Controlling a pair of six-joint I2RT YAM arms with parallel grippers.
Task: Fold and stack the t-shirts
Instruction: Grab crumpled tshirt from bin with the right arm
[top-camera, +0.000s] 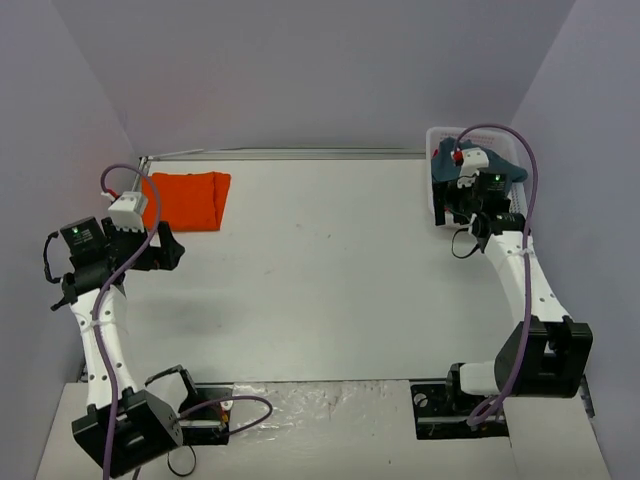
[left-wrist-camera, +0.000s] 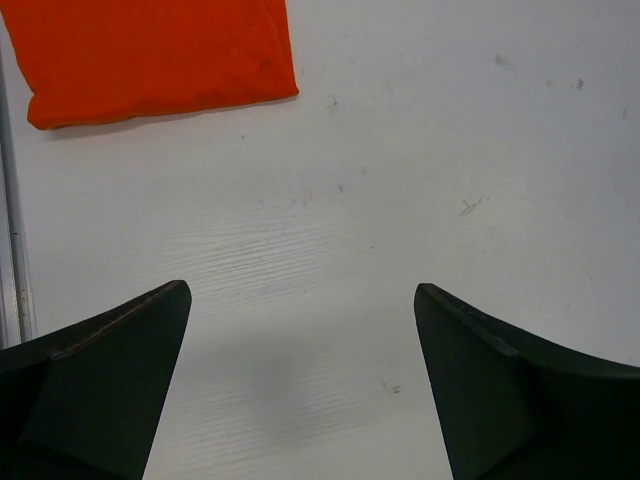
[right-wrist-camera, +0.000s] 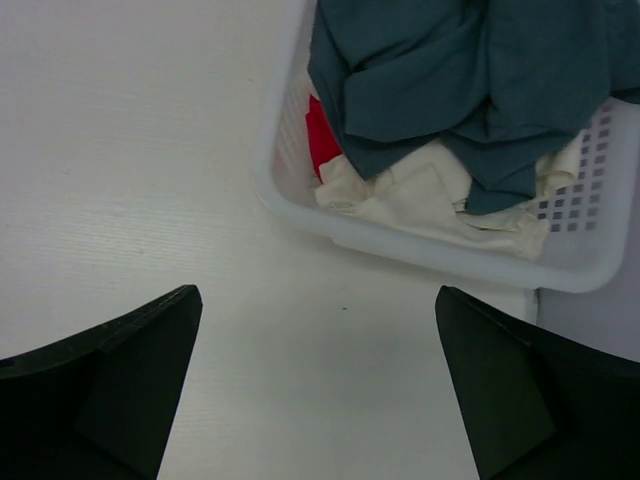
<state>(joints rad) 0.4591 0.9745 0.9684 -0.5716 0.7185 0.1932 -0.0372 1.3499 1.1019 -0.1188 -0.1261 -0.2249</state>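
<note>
A bright orange t-shirt (top-camera: 188, 199) lies folded flat at the table's back left; its near edge (left-wrist-camera: 160, 55) fills the top left of the left wrist view. My left gripper (left-wrist-camera: 302, 295) hangs open over bare table just in front of it, nothing between its fingers. A slate-blue t-shirt (right-wrist-camera: 470, 70) lies crumpled on top of a white basket (right-wrist-camera: 420, 245) at the back right (top-camera: 440, 140). My right gripper (right-wrist-camera: 318, 295) is open above the table, just short of the basket's near wall, holding nothing.
Under the blue shirt the basket also holds a white garment (right-wrist-camera: 420, 195) and a red-pink one (right-wrist-camera: 320, 140). A metal rail (left-wrist-camera: 14, 250) runs along the table's left edge. Grey walls close in the back and sides.
</note>
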